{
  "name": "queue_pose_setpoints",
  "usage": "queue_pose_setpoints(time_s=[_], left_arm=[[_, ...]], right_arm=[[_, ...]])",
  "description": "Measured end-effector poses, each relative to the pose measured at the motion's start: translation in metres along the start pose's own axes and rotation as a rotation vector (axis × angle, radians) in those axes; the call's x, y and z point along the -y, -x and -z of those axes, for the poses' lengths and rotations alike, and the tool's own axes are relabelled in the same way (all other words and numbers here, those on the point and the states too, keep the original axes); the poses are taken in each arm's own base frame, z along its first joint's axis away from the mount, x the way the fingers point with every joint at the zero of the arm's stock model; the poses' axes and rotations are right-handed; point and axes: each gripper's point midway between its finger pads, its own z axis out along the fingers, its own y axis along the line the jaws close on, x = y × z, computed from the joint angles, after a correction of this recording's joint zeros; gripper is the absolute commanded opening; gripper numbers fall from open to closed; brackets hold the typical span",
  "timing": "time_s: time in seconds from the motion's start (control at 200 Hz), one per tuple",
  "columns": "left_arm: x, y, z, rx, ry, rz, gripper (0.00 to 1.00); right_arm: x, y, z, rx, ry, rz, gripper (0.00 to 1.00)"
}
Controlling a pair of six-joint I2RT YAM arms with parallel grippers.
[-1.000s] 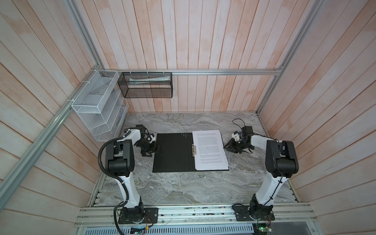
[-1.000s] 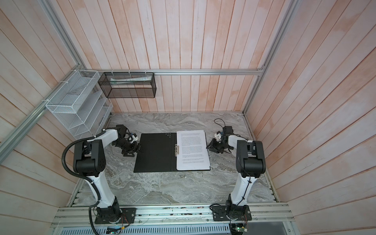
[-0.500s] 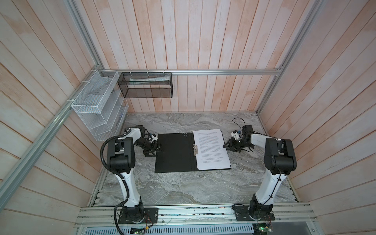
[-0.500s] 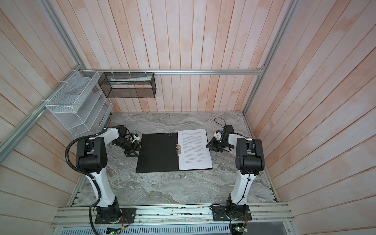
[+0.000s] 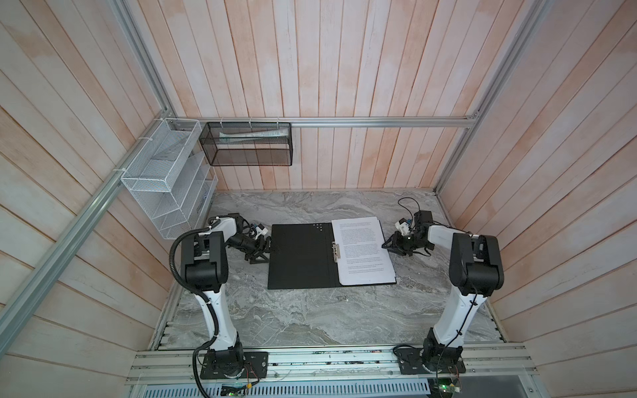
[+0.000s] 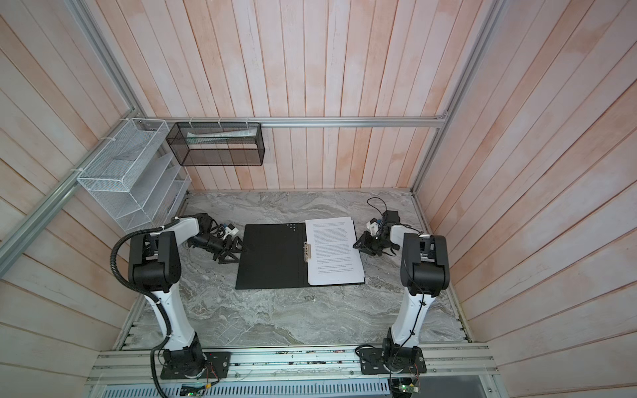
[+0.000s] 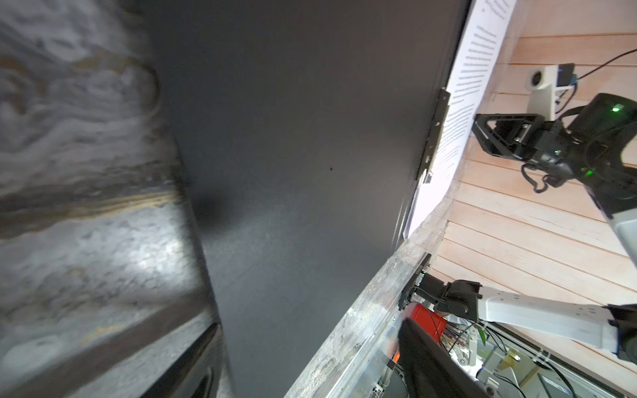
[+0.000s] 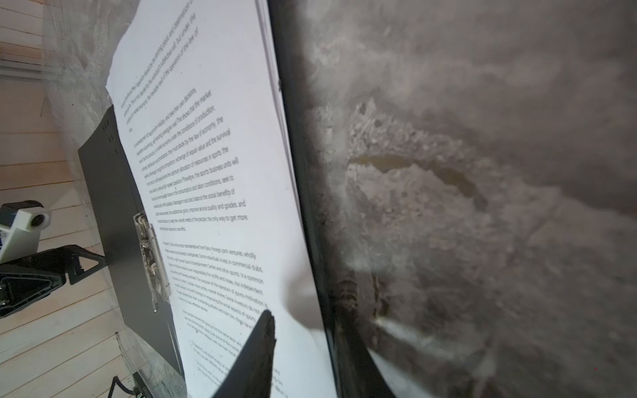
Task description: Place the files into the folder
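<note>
The folder [image 5: 300,258] lies open and flat in the middle of the table [image 5: 310,317], black inside up, in both top views. The files [image 5: 362,251] rest on its right half, their left edge at the clip [image 5: 336,251] on the spine. Their far edge reaches just past the folder's far edge.

The left gripper [image 5: 267,248] sits low at the folder's left edge, toward the far end. Its 2 jaws are spread wide and released, holding nothing.

The right gripper [image 5: 386,245] sits low at the files' right edge. In the right wrist view 1 finger [image 8: 262,344] lies on the top sheet, which bulges up just beside it. The other runs along the folder's edge. The jaws straddle that edge, but I cannot tell whether they pinch it.

A white wire rack [image 5: 165,182] hangs on the left wall and a black mesh basket [image 5: 246,144] on the far wall, both well apart from the folder.
</note>
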Motion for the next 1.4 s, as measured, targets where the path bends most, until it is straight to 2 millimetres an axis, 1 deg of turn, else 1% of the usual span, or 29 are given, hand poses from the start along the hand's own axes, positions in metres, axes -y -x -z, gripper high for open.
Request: queue_pose_setpoints(time_s=[0.345,0.475,0.585,0.806,0.921,1.011,1.161,1.396], left_arm=[[0.025,-0.002,0.005,0.010,-0.157,-0.027,0.80],[0.033,-0.003,0.007,0.008,-0.202,-0.025,0.77],[0.031,-0.002,0.005,0.009,-0.190,-0.029,0.78],[0.015,-0.005,-0.011,-0.002,-0.090,-0.057,0.78],[0.005,-0.010,-0.019,-0.012,-0.061,-0.026,0.78],[0.002,-0.013,-0.024,-0.022,-0.043,-0.005,0.78],[-0.001,-0.012,-0.025,-0.022,-0.005,0.016,0.79],[-0.008,-0.019,-0.021,-0.016,0.160,-0.005,0.83]], right_arm=[[0.010,0.011,0.005,0.038,-0.041,0.008,0.32],[0.013,0.015,0.007,0.054,-0.054,0.013,0.32],[0.013,0.015,0.007,0.055,-0.054,0.014,0.32],[0.013,0.016,0.007,0.055,-0.055,0.015,0.32],[0.013,0.016,0.007,0.055,-0.054,0.015,0.32],[0.013,0.016,0.007,0.056,-0.054,0.016,0.32],[0.013,0.015,0.007,0.055,-0.054,0.019,0.32],[0.003,0.008,0.001,0.026,-0.026,0.028,0.32]])
